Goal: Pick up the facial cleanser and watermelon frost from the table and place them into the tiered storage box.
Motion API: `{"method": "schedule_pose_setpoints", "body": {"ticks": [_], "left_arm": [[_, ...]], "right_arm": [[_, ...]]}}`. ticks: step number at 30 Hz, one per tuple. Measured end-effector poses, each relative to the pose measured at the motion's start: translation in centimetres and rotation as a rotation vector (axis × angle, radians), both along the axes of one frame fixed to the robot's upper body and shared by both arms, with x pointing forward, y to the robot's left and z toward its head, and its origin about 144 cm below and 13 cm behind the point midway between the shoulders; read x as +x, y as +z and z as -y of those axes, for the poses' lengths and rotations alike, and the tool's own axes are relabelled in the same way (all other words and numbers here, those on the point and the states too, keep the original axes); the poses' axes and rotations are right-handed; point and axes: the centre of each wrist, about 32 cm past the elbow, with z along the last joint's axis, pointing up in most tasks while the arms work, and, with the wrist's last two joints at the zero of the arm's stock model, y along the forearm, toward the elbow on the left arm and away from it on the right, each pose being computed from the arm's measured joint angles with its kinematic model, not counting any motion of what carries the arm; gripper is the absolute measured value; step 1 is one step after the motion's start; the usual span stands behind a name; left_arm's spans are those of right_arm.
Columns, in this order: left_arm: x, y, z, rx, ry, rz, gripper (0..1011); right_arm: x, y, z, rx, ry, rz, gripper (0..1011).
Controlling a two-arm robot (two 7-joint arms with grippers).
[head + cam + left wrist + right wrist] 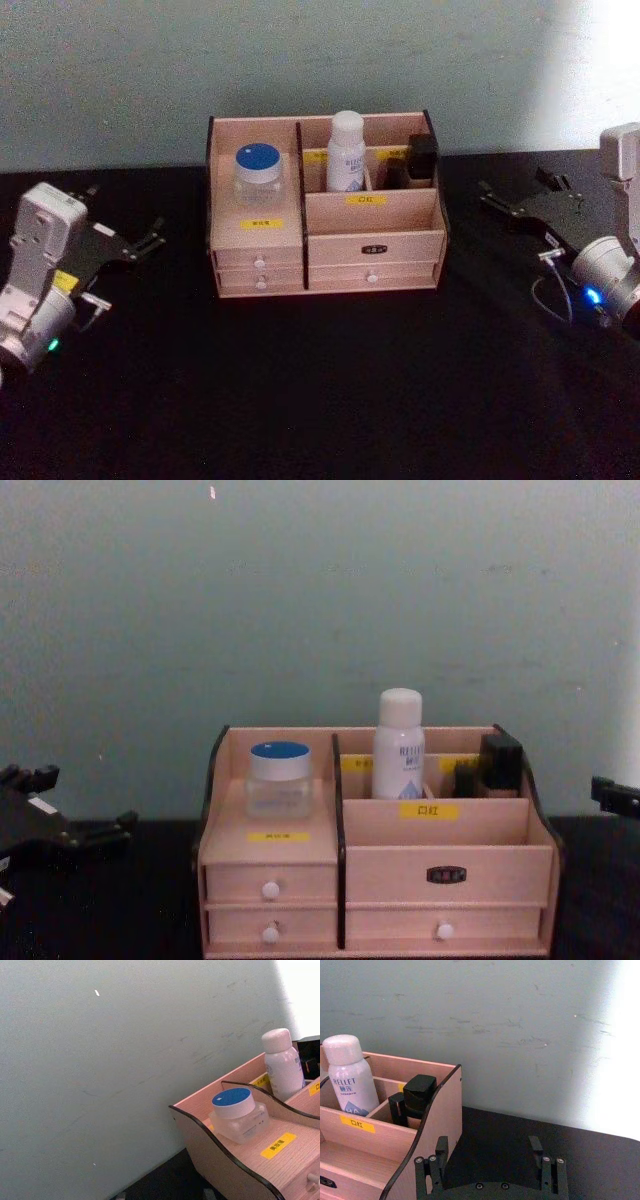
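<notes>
Spanning a black table [330,400], pale wall [120,70] behind.

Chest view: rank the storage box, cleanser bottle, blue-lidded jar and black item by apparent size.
1. Storage box, by far.
2. Cleanser bottle.
3. Jar, shorter but wider.
4. Black item, partly hidden behind a divider, so unsure.

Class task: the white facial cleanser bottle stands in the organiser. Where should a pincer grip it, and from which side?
Probably the rounded cap and neck of the facial cleanser, coming from above: it stands upright and the tiered storage box walls hide its lower body.
</notes>
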Motion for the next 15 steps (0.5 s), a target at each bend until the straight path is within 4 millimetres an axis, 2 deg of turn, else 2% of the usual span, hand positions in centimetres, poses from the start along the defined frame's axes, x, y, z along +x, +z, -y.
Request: {"method": "schedule_pose_setpoints", "body": {"ticks": [15], "left_arm": [[0.00, 0.00, 0.00, 0.000, 0.000, 0.000, 1001]], "right_arm": [[0.00, 0.00, 0.00, 0.000, 0.000, 0.000, 1002]]}}
